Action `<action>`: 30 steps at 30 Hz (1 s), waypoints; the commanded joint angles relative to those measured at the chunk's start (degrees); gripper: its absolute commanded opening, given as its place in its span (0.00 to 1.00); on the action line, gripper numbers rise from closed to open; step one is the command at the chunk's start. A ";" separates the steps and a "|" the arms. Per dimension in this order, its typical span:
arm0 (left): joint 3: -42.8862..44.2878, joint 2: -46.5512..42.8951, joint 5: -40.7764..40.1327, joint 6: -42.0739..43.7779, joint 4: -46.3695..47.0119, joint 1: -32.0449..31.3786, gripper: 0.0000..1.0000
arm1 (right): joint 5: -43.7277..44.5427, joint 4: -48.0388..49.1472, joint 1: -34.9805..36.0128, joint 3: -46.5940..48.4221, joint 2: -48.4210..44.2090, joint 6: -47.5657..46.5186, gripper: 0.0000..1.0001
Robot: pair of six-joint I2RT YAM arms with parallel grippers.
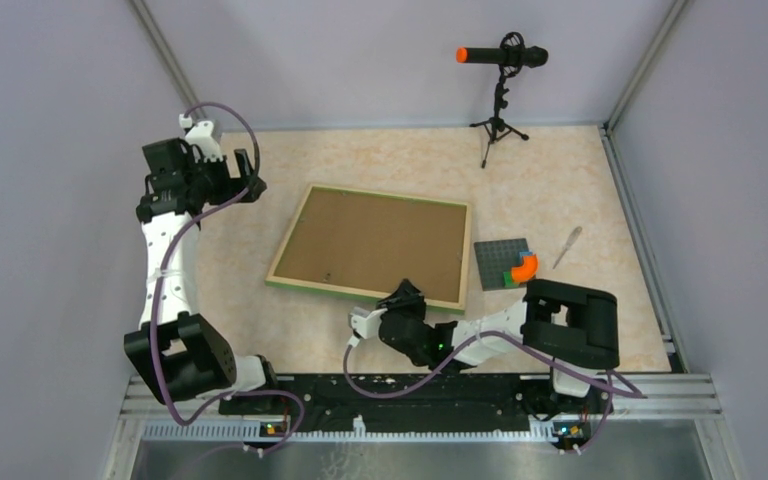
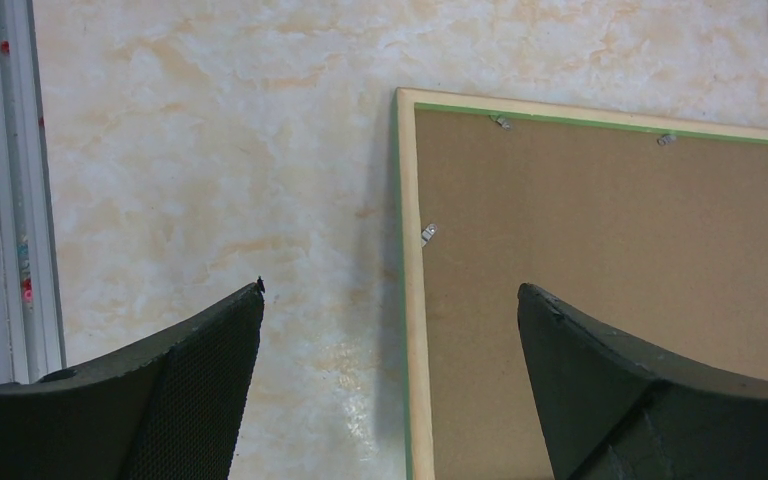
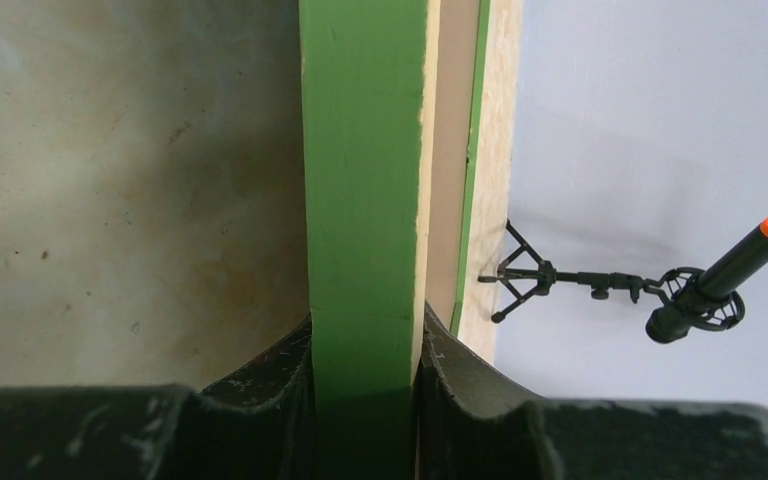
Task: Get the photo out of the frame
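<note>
I can read nothing from any of my views. No lettering, label, brand or number shows on the frame (image 1: 370,245), neither on its brown back nor on its green edge. Well to the left of the frame, the rail (image 2: 22,250) carries a few small coloured specks, too small and blurred for me to tell whether they are characters.

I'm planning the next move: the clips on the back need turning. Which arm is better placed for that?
Probably left. The left gripper is open and free, beside the left edge of the frame, with a clip in its view. The right gripper is shut on the frame's near edge, so it is occupied.
</note>
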 commanded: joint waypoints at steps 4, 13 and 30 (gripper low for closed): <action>-2.05 -1.15 1.04 1.06 3.43 0.28 0.99 | -8.25 -7.97 1.72 2.53 2.35 6.08 0.18; -2.12 -0.06 1.61 1.05 3.19 0.27 0.99 | -8.25 -22.08 3.26 8.17 3.26 6.08 0.18; -1.23 0.87 4.95 2.78 1.36 0.24 0.99 | -27.38 -31.41 3.51 13.93 -7.98 22.61 0.85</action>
